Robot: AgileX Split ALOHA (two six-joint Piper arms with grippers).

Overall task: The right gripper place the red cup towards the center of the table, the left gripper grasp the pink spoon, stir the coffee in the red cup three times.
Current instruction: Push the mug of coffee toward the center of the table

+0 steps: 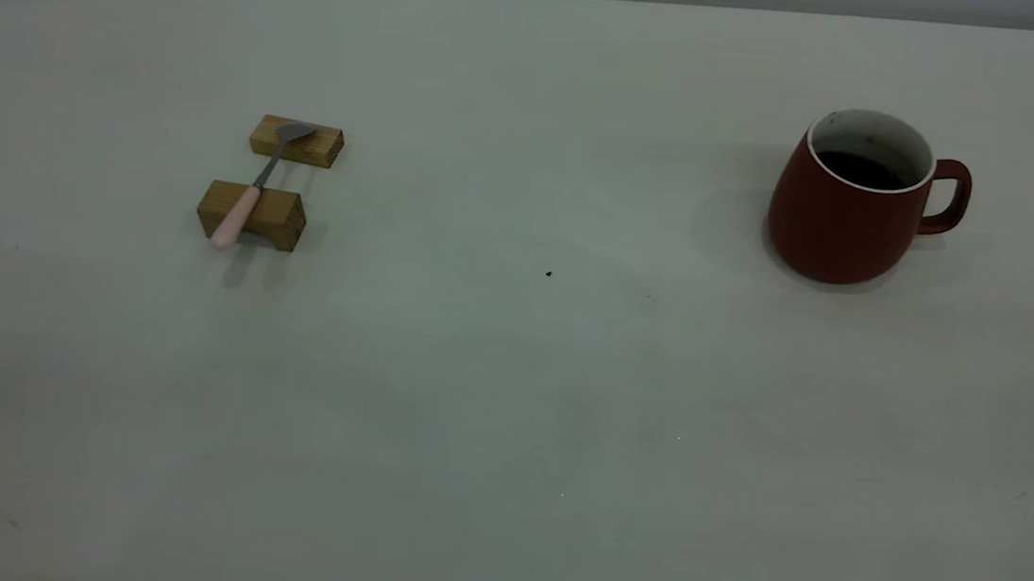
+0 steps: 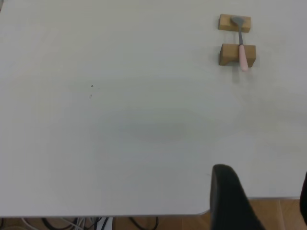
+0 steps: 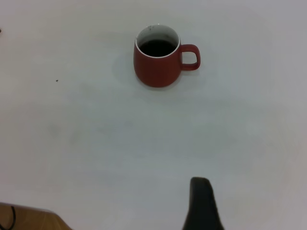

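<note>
**Cup and spoon are sitting far apart, both grippers are hanging back**

I am looking at the table (image 1: 504,422) from the outside camera. The red cup (image 1: 852,209) is standing upright far over on the right side, with its handle pointing right. The coffee (image 1: 859,169) is sitting dark and flat inside it.

The pink spoon (image 1: 257,185) is lying over on the left side, well apart from the cup. It is resting across two wooden blocks (image 1: 252,214), with its grey bowl on the far block and its pink handle sticking out over the near block.

My left gripper (image 2: 235,201) is hanging near the table edge, away from the spoon. I am seeing two dark fingers, and it is partly open.

My right gripper (image 3: 204,206) is hanging back from the cup. It is showing only one dark finger, but it is open.
</note>
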